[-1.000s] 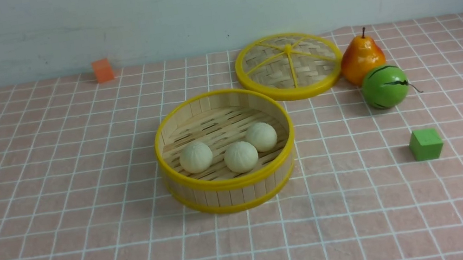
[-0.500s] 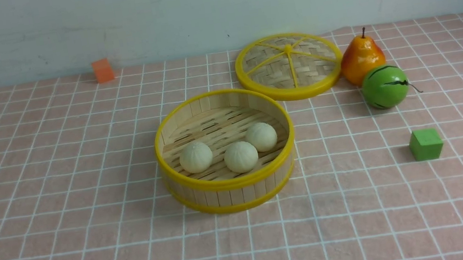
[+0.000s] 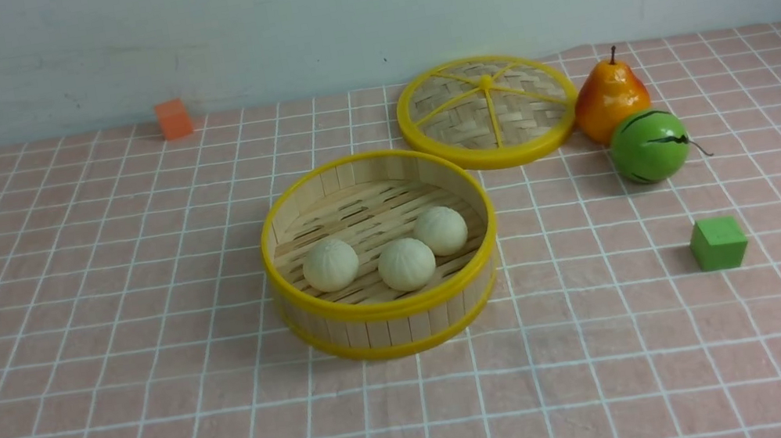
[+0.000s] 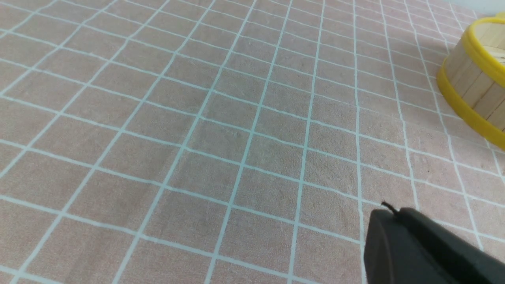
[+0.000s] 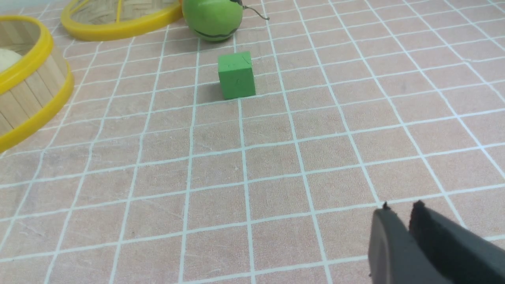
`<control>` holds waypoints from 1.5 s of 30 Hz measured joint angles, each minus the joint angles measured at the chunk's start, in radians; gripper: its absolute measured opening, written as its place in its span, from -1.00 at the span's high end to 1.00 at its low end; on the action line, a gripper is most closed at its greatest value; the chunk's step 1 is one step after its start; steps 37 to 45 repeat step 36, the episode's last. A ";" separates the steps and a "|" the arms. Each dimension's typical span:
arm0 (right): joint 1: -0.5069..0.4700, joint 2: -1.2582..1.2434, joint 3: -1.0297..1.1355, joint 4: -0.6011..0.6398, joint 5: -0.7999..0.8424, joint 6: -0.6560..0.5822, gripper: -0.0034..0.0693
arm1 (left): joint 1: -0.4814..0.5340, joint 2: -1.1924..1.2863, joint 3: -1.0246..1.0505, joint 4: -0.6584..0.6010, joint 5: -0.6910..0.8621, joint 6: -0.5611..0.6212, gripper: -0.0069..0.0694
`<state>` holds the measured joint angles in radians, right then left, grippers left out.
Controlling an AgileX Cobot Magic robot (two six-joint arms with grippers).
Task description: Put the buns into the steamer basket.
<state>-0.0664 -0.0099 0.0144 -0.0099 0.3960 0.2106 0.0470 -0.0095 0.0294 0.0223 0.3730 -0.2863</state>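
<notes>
On the checked counter (image 3: pixel 97 315) the steamer basket (image 3: pixel 390 312) is seen mid-table with all three buns (image 3: pixel 407 264) resting on its slatted floor, so the placing is judged done; what remains is best done by keeping both arms drawn back, clear of the rim. The left pincer (image 4: pixel 388 221) is clenched and empty. The right pincer (image 5: pixel 399 215) shows a narrow slit between its jaws, nothing gripped. Neither arm is caught by the front view, and the basket is cut off in both wrist views.
</notes>
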 joint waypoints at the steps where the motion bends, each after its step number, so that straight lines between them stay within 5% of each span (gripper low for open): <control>1: 0.000 0.000 0.000 0.000 0.000 0.000 0.68 | 0.000 0.000 0.000 0.000 0.000 0.000 0.83; 45: 0.000 0.000 0.000 0.000 0.000 0.000 0.59 | 0.000 0.000 0.000 0.000 0.000 0.000 0.77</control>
